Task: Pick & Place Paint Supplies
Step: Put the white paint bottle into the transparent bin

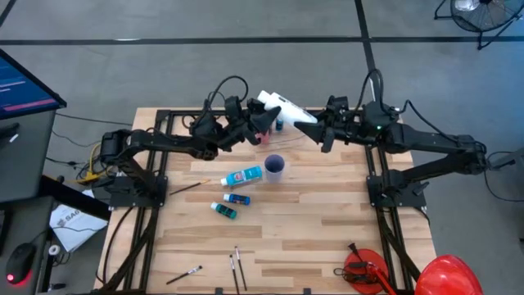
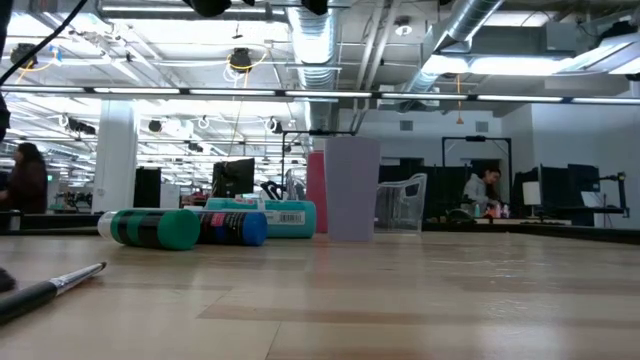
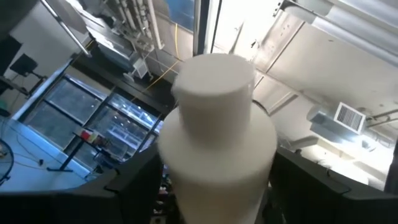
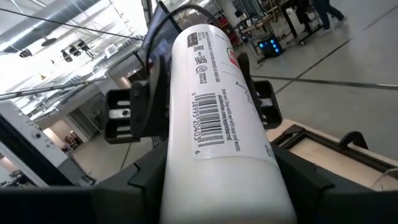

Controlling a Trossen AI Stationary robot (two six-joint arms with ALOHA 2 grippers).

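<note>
A white bottle (image 1: 282,108) hangs in the air over the table's far middle, between my two grippers. My left gripper (image 1: 264,117) comes from the table's left and is open around the bottle (image 3: 214,143), whose white cap (image 3: 214,81) points toward it. My right gripper (image 1: 311,123) faces it from the right; its open fingers (image 4: 140,183) stand on either side of the bottle's barcoded body (image 4: 217,118). On the table lie a light blue bottle (image 1: 242,176), a blue tube (image 1: 237,198), a teal tube (image 1: 223,211) and thin brushes (image 1: 237,266). My left gripper has the white bottle's cap end between its two fingers (image 4: 124,115). The bottle runs along the fingers, cap toward my left gripper, tilted upward and lifted clear of the table. Whether my left gripper touches the bottle, I cannot tell.
A small purple cup (image 1: 274,166) stands upright mid-table, beside the lying bottles. A pink-red item (image 1: 264,135) and a dark blue one (image 1: 279,124) sit under the raised bottle. More brushes (image 1: 190,187) lie to the left and near. Red gear (image 1: 364,266) lies at the near right corner.
</note>
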